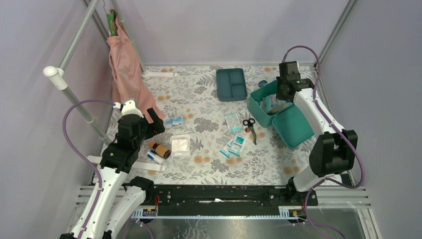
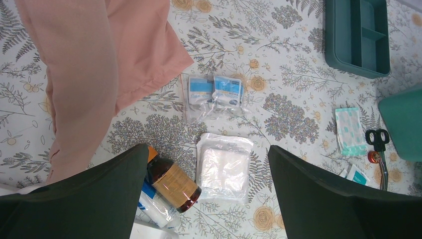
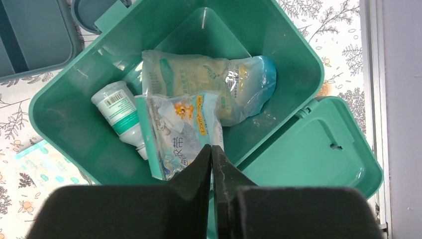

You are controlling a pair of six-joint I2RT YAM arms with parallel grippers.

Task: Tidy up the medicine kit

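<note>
One medicine kit (image 3: 293, 59), lid open, lies directly under the right gripper (image 3: 212, 149).

Bright, even light from above leaves only faint shadows on the tabletop (image 1: 209, 169). Pale glare streaks the medicine kit (image 3: 304, 62) and the plastic pouches (image 3: 199, 74) inside; the left gripper (image 2: 208, 149) looks dark and soft-edged near the lens.

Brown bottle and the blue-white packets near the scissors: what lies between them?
A white gauze pad, beside the brown bottle; the top view shows it.
</note>
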